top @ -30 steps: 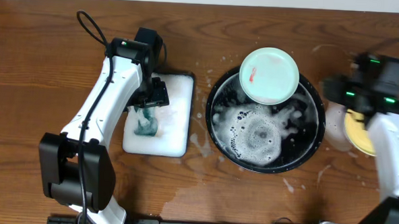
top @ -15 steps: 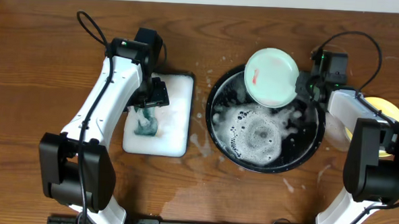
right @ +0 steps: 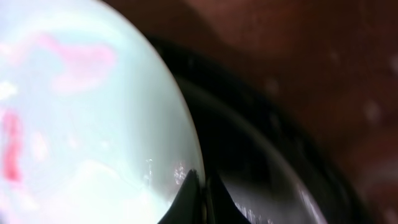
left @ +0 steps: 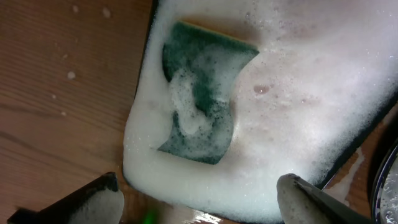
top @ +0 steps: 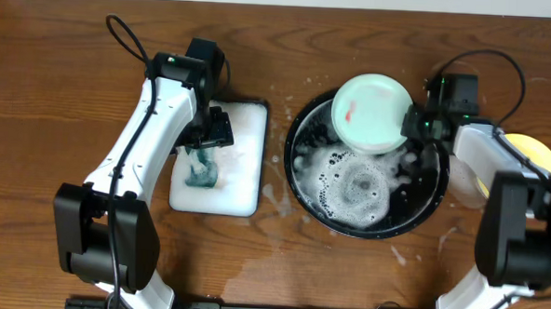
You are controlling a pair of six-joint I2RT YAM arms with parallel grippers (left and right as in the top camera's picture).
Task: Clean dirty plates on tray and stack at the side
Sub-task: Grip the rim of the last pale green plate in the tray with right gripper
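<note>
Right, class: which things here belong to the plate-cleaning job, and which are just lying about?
Job: mint-green plate, smeared red; yellow plate; black tray; green sponge; white foam tray.
Lying about: soap splashes beside the tray.

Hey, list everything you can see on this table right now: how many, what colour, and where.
tray: one, black, round, centre-right, holding soapy foam.
mint plate: one, pale mint-green with a red smear, resting across the tray's far rim.
yellow plate: one, yellow, far right, partly hidden by the right arm.
foam tray: one, white, rectangular, left of the black tray.
sponge: one, green, lying in the foam tray.
table: one, brown wood, soap splashes around the black tray.
left tool: one, open, above the foam tray.
right tool: one, at the mint plate's right rim; shut.
</note>
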